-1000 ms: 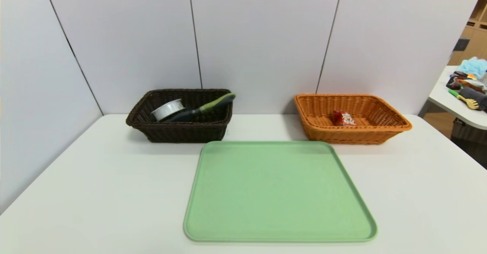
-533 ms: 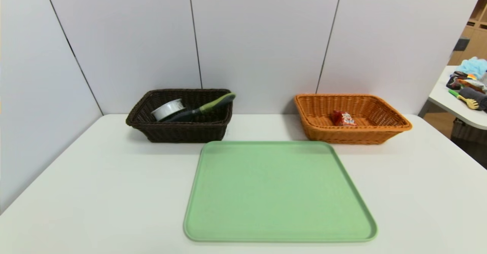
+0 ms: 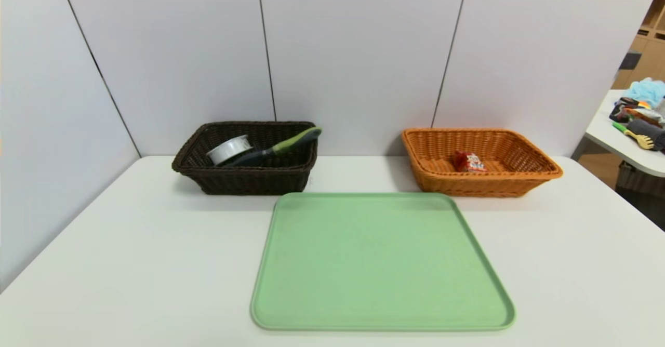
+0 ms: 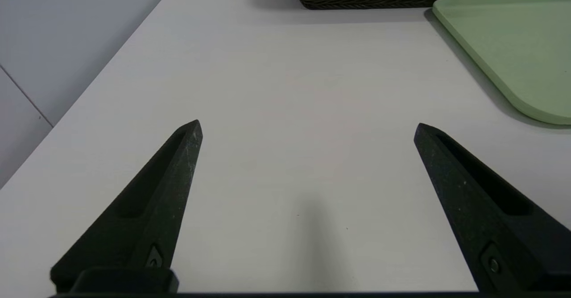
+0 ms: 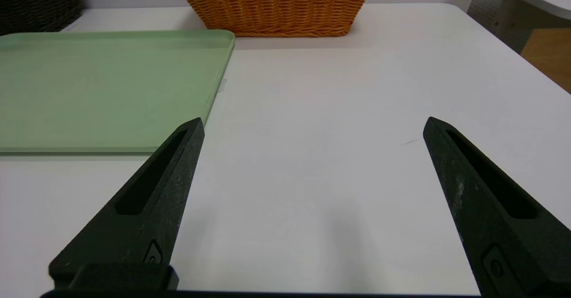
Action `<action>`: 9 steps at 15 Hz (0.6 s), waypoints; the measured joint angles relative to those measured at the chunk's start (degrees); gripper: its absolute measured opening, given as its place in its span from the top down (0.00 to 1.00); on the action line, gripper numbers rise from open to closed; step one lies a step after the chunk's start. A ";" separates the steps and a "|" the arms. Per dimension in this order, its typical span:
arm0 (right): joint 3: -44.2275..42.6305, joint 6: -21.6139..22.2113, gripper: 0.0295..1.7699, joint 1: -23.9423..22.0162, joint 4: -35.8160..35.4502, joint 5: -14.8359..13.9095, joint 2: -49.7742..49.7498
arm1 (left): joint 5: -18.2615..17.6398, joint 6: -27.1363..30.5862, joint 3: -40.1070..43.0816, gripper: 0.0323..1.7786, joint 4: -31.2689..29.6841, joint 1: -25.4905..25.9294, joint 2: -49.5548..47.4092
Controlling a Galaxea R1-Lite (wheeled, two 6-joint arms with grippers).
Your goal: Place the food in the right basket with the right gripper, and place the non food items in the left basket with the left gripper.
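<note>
While carton (image 3: 468,162) sits in orange basket (image 3: 524,181).

Two baskets at the tabletop's back edge, a tray before them.
The dark brown woven wicker basket (image 3: 245,158), back left, holds the round white plastic spool (image 3: 229,149) and the black-bristled hand brush with the olive-green handle (image 3: 278,148); the orange-tan woven wicker basket (image 3: 480,163), back right, holds the small red drink carton (image 3: 468,161); the flat green plastic tray (image 3: 382,262) lies at the middle, toward the front edge.

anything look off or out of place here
Only the brush: it lies tilted in the dark basket, its green handle poking over the rim, beside the white spool. The red carton sits in the orange basket.
</note>
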 joint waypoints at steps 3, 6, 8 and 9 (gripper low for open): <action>-0.05 -0.02 0.04 0.07 0.16 0.01 0.00 | 0.02 -0.28 0.00 0.05 -0.04 0.00 0.00; -0.07 -0.05 0.04 0.07 0.11 0.01 0.00 | -0.02 -0.28 0.00 0.05 -0.04 0.00 0.00; -0.07 -0.02 0.04 0.07 0.07 0.01 0.00 | -0.05 -0.28 0.00 0.05 -0.04 0.00 0.00; -0.10 -0.05 0.04 0.07 0.11 0.01 0.00 | -0.05 -0.30 0.00 0.05 -0.04 0.00 0.00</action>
